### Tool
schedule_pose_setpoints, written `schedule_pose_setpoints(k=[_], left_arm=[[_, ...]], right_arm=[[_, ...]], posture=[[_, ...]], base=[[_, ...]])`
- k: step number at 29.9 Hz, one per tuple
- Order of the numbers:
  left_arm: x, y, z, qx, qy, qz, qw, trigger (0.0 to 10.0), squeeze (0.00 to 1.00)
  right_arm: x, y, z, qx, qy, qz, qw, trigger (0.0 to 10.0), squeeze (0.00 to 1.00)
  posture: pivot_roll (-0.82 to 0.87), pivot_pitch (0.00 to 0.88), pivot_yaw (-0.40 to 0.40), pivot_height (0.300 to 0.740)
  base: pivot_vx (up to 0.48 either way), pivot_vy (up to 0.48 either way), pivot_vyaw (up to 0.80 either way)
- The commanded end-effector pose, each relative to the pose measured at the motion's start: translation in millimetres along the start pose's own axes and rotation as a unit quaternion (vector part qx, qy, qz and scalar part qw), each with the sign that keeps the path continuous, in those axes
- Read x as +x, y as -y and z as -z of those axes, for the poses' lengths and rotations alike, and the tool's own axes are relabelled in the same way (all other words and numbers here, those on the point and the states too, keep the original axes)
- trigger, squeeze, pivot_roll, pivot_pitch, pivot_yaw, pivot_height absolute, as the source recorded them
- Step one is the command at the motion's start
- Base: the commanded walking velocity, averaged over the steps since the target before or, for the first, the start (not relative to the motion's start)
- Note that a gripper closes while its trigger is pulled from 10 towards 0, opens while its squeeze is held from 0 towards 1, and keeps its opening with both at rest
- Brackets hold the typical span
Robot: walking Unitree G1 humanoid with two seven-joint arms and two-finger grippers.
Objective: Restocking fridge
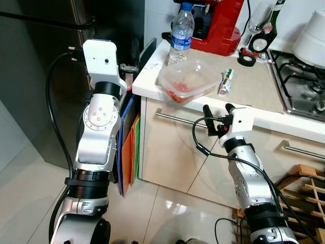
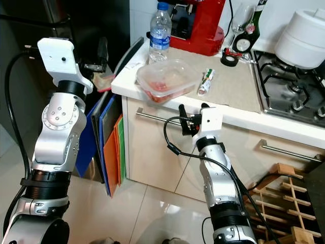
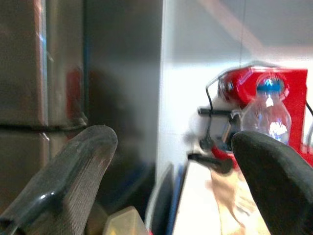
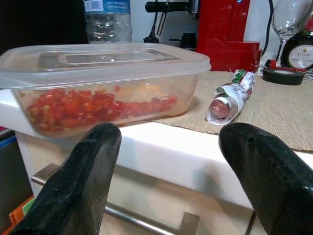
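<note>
A clear lidded container (image 1: pixel 185 81) with red food inside stands at the front edge of the white counter (image 1: pixel 152 84). Behind it is a water bottle (image 1: pixel 181 33) with a blue cap. My right gripper (image 1: pixel 218 113) is open just below and in front of the counter edge, its fingers pointing at the container (image 4: pixel 102 83) without touching it. My left gripper (image 2: pixel 96 58) is raised beside the dark fridge (image 1: pixel 45 56) to the left of the counter. It is open and holds nothing (image 3: pixel 166 186).
A small tube (image 1: pixel 226 81), a red coffee machine (image 1: pixel 218 25), a tape roll (image 1: pixel 247 60), a gas hob (image 1: pixel 299 81) and a white pot (image 1: pixel 312 35) share the counter. Coloured folders (image 1: pixel 129 147) stand between fridge and cabinet. A wooden rack (image 1: pixel 304 188) sits low right.
</note>
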State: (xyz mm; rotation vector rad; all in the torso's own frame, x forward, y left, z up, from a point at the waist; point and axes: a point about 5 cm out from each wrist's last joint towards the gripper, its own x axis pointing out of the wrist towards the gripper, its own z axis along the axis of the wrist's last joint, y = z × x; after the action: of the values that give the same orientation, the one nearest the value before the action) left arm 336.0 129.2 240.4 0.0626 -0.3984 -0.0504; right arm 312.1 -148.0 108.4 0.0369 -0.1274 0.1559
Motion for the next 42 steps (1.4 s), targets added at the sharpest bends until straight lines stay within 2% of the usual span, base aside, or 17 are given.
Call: schedule_pose_setpoints(k=[1, 3, 4, 5, 8, 10, 12, 13, 17, 20, 25, 28, 34, 37, 38, 40, 42], left_arm=[[-1.2, 5.0, 14.2, -0.018, -0.047, 0.014, 0.999, 10.0, 0.00], [-1.9, 4.5, 21.7, -0.044, -0.071, 0.007, 0.996, 10.0, 0.00], [-1.9, 4.5, 21.7, -0.044, -0.071, 0.007, 0.996, 10.0, 0.00], [-1.7, 3.1, 26.6, -0.065, -0.087, 0.002, 0.994, 10.0, 0.00], [-0.9, -2.5, 28.6, -0.072, -0.091, -0.012, 0.993, 10.0, 0.00], [0.0, -5.7, 24.7, -0.036, -0.076, -0.010, 0.996, 10.0, 0.00], [0.3, -6.1, 23.4, -0.025, -0.070, -0.007, 0.997, 10.0, 0.00], [0.8, -8.5, 22.1, -0.039, -0.072, -0.018, 0.996, 10.0, 0.00], [1.3, -12.0, 21.5, -0.038, -0.071, -0.029, 0.996, 10.0, 0.00], [1.5, -10.2, 14.7, 0.011, -0.043, -0.016, 0.999, 10.0, 0.00], [1.3, -8.5, 12.0, 0.022, -0.032, -0.012, 0.999, 10.0, 0.00], [0.6, -7.6, 19.7, -0.028, -0.063, -0.018, 0.997, 10.0, 0.00], [-0.8, -4.8, 28.9, -0.069, -0.094, -0.024, 0.993, 10.0, 0.00], [6.1, -5.8, 39.7, -0.133, -0.130, -0.024, 0.982, 10.0, 0.00], [6.1, -5.8, 39.7, -0.133, -0.130, -0.024, 0.982, 10.0, 0.00], [20.4, -9.6, 46.4, -0.144, -0.144, -0.015, 0.979, 10.0, 0.00], [22.1, -9.9, 47.4, -0.144, -0.147, -0.012, 0.979, 10.0, 0.00]], right_arm=[[-0.8, 5.7, -5.8, -0.007, 0.009, 0.007, 1.000, 10.0, 0.00], [-1.1, 5.9, -5.4, -0.006, 0.008, 0.009, 1.000, 10.0, 0.00], [-1.1, 5.9, -5.4, -0.006, 0.008, 0.009, 1.000, 10.0, 0.00], [-1.0, 5.7, -5.4, -0.005, 0.007, 0.009, 1.000, 10.0, 0.00], [-0.6, 5.3, -5.5, -0.005, 0.007, 0.009, 1.000, 10.0, 0.00], [-0.4, 5.1, -5.5, -0.004, 0.006, 0.008, 1.000, 10.0, 0.00], [-0.3, 5.1, -5.5, -0.004, 0.006, 0.008, 1.000, 10.0, 0.00], [-0.1, 4.3, -4.9, -0.004, 0.005, 0.006, 1.000, 10.0, 0.00], [0.2, 3.6, -4.7, -0.004, 0.004, 0.005, 1.000, 10.0, 0.00], [1.1, 3.8, -4.6, -0.004, 0.003, 0.004, 1.000, 10.0, 0.00], [1.6, 3.1, -4.4, -0.003, 0.002, 0.003, 1.000, 10.0, 0.00], [1.7, 2.8, -4.3, -0.002, 0.002, 0.003, 1.000, 10.0, 0.00], [1.4, 3.3, -4.5, -0.003, 0.002, 0.004, 1.000, 10.0, 0.00], [1.7, 4.0, -4.9, -0.003, 0.003, 0.006, 1.000, 10.0, 0.00], [1.7, 4.0, -4.9, -0.003, 0.003, 0.006, 1.000, 10.0, 0.00], [2.1, 2.6, -5.4, -0.004, 0.004, 0.003, 1.000, 10.0, 0.00], [2.0, 2.2, -5.9, -0.004, 0.005, 0.003, 1.000, 10.0, 0.00]], posture=[[0.02, 0.000, -0.062, 0.740], [0.02, 0.000, -0.062, 0.740], [0.02, 0.000, -0.062, 0.740], [0.02, 0.000, -0.062, 0.740], [0.02, 0.000, -0.062, 0.740], [0.02, 0.000, -0.062, 0.740], [0.03, 0.000, -0.064, 0.740], [0.03, 0.000, -0.065, 0.740], [0.03, 0.000, -0.066, 0.740], [0.03, 0.000, -0.068, 0.740], [0.03, 0.000, -0.068, 0.740], [0.03, 0.000, -0.068, 0.740], [0.03, 0.000, -0.067, 0.740], [0.03, 0.000, -0.071, 0.740], [0.03, 0.000, -0.071, 0.740], [0.02, 0.000, -0.070, 0.740], [0.02, 0.000, -0.067, 0.740]], base=[[0.000, 0.000, 0.00], [0.000, 0.000, 0.00], [0.000, 0.000, 0.00], [0.000, 0.000, 0.00], [0.000, 0.000, 0.00], [0.000, 0.000, 0.00], [0.000, 0.000, 0.00], [0.000, 0.000, 0.00], [0.000, 0.000, 0.00], [0.000, 0.000, 0.00], [0.000, 0.000, 0.00], [0.000, 0.000, 0.00], [0.000, 0.000, 0.00], [0.000, 0.000, 0.00], [0.000, 0.000, 0.00], [0.000, 0.000, 0.00], [0.000, 0.000, 0.00]])
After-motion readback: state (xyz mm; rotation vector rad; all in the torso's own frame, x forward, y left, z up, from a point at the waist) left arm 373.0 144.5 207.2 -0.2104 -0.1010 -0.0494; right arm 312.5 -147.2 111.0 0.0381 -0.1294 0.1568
